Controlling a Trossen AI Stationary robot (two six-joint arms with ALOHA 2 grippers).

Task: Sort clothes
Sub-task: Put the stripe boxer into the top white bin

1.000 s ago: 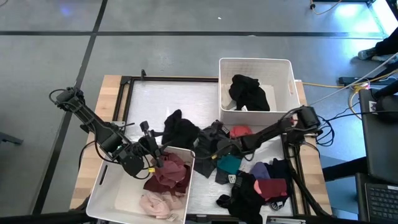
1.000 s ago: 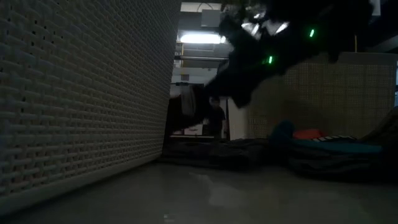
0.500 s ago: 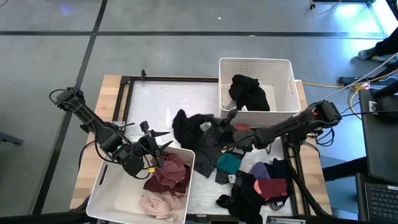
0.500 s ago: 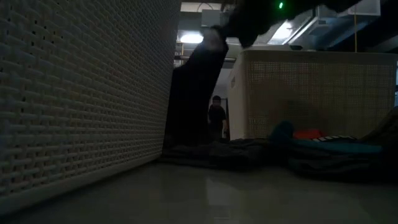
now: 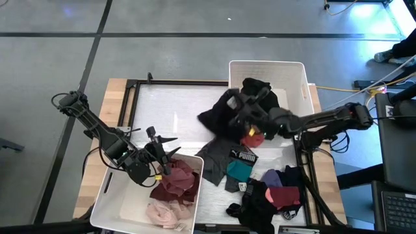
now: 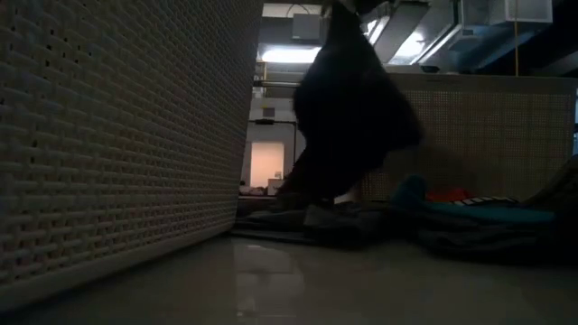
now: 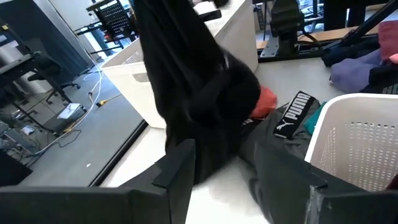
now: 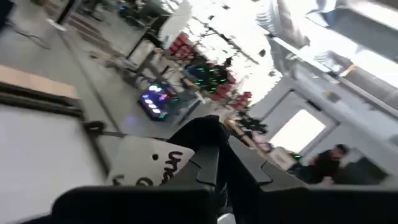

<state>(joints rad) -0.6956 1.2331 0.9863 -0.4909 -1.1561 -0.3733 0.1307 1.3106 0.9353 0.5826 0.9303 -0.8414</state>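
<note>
Right hand (image 5: 242,104) pinched shut on a black garment (image 5: 221,117), lifted clear of the bench (image 5: 162,107); fabric hangs in a bunch just beside the near-left corner of the far white bin (image 5: 300,81). Low view shows the same piece dangling as a dark mass (image 6: 352,117), its lower edge close to the clothes lying below. That bin already has another black garment (image 5: 263,97) inside. Left hand (image 5: 162,144) idle, fingers partly open and holding nothing, hovering at the far edge of the near white bin (image 5: 110,198), which holds a maroon piece (image 5: 177,183) and a pink piece (image 5: 166,213). Rest of the clothes pile (image 5: 266,188) sits on the bench at the right arm's side: grey item with a white logo band (image 5: 224,156), teal (image 5: 239,170), red (image 5: 252,138), purple (image 5: 273,177), more black. From the left wrist view, hanging black garment (image 7: 193,87) sits in front of the far bin, red scrap beside it.
</note>
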